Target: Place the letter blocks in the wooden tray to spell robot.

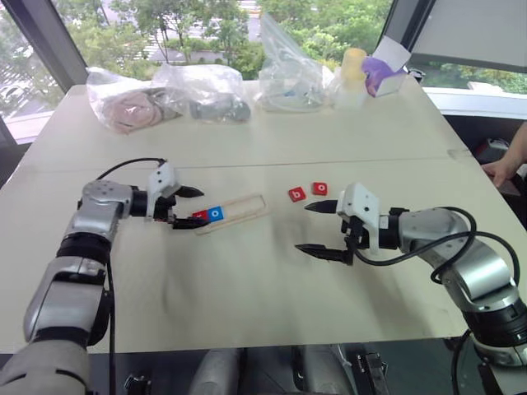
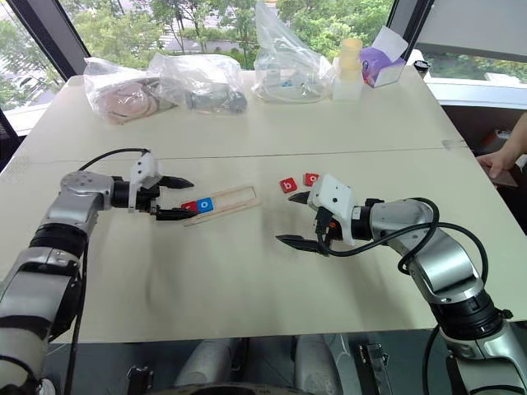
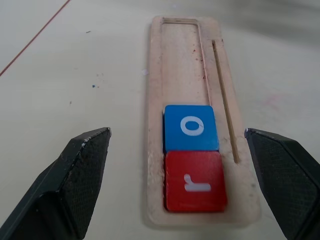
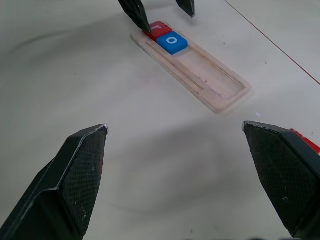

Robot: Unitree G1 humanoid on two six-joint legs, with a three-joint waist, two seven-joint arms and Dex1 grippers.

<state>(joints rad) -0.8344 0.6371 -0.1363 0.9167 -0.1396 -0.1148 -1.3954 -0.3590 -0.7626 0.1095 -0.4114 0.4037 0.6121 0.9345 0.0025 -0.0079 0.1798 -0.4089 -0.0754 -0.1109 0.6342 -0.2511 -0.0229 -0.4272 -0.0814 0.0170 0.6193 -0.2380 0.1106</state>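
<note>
Pale table by big windows, plastic bags at far edge. Wooden tray held red r and blue o; red b and o lay beside. Left gripper and right gripper both spread wide, empty.

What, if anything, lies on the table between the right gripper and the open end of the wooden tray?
Nothing: in the right wrist view, bare table stretches from the open right gripper to the wooden tray. The loose red b block lies off to the side.
</note>
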